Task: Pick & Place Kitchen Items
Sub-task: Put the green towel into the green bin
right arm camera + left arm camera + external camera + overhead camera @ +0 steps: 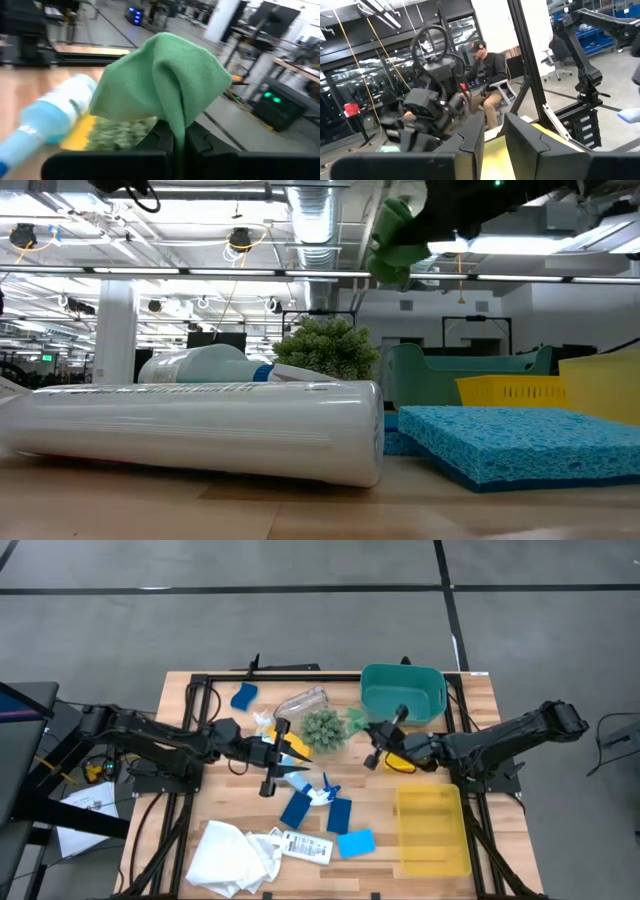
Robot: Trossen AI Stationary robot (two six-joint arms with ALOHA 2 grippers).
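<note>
My left gripper (284, 752) is over the table's middle, left of the spiky plant ball (322, 728), part open and empty, above a yellow sponge (296, 747). My right gripper (372, 736) is right of the plant ball, in front of the teal bin (403, 692), shut on a green cloth (357, 720). The cloth also shows high up in the low view (390, 238). A clear bottle (300, 702) and a blue sponge (243, 695) lie at the far side. More blue sponges (297, 808) and a white cloth (235, 855) lie at the near side. My left gripper holds nothing between its two fingers (470, 145), which point level toward the table's right. My right gripper pinches a fold of the green cloth (176, 131) between its two fingers (200, 140), coming from the table's right. The cloth is lifted clear of the table and bunches loosely beyond the fingertips.
A yellow bin (430, 830) stands at the near right. A white labelled tube (305, 845) lies beside the white cloth, close to the low camera (200, 430). A blue spray trigger (325, 788) lies near the middle. A seated person (487, 75) shows beyond the table.
</note>
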